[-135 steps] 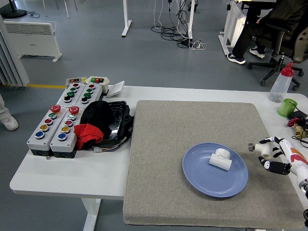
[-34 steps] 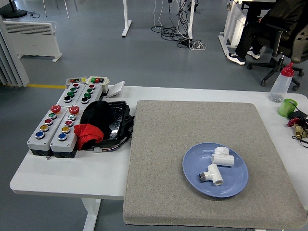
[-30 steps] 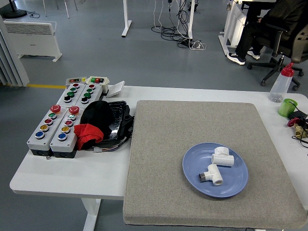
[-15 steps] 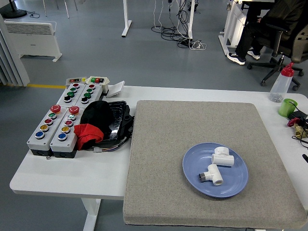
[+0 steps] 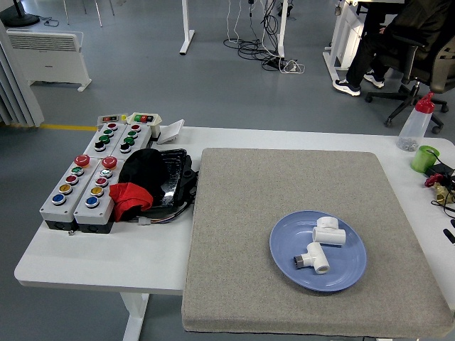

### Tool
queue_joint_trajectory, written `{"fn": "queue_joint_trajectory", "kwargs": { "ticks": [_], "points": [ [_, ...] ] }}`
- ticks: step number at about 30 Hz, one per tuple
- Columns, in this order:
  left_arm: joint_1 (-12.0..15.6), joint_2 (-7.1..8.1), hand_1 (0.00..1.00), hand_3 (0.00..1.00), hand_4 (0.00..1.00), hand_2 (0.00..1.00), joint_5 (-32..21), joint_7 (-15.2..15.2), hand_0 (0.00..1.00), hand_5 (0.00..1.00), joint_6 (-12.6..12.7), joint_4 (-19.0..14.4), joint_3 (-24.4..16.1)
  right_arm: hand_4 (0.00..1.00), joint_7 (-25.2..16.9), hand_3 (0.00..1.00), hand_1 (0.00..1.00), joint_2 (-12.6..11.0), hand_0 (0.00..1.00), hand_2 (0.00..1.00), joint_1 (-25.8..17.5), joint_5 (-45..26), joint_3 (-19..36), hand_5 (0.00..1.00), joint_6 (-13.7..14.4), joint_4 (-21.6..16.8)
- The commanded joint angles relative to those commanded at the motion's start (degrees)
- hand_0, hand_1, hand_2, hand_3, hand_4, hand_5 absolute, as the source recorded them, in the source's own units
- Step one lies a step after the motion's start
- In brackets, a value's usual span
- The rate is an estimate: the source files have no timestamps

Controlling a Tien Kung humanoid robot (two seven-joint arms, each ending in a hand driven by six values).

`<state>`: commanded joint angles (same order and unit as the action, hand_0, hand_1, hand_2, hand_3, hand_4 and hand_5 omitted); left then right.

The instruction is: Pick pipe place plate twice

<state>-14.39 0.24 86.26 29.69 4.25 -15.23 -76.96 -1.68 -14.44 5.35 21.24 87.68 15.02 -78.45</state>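
A blue plate (image 5: 284, 244) sits on the grey mat (image 5: 249, 213), right of its middle. Two white pipe fittings lie in the plate. One fitting (image 5: 329, 232) is at the plate's upper right. The other fitting (image 5: 313, 258), with a metal end pointing left, lies near the plate's centre. Only a small dark sliver of my right hand (image 5: 451, 235) shows at the picture's right edge, well away from the plate. My left arm is out of view.
Grey button boxes (image 5: 79, 186) and a black and red cloth bundle (image 5: 142, 179) fill the table's left side. A spray bottle (image 5: 415, 123), a green cup (image 5: 425, 158) and brass parts (image 5: 444, 192) stand at the far right. A seated person (image 5: 394, 35) is beyond the table.
My right hand, which held a fitting beside the plate 4.5 s ago, has withdrawn to the right edge. That second fitting now lies in the plate. The first fitting has also turned and shifted slightly.
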Motion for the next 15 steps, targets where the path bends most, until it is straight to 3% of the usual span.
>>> {"fn": "queue_joint_trajectory", "kwargs": {
  "ticks": [15],
  "points": [
    [0.03, -0.06, 0.578, 0.487, 0.408, 0.585, 0.21, 0.09, 0.584, 0.998, -0.13, -0.03, -0.07, 0.491, 0.29, 0.717, 0.690, 0.21, 0.742, 0.696, -0.25, 0.34, -0.89, 0.834, -0.08, 0.19]
  ]
}}
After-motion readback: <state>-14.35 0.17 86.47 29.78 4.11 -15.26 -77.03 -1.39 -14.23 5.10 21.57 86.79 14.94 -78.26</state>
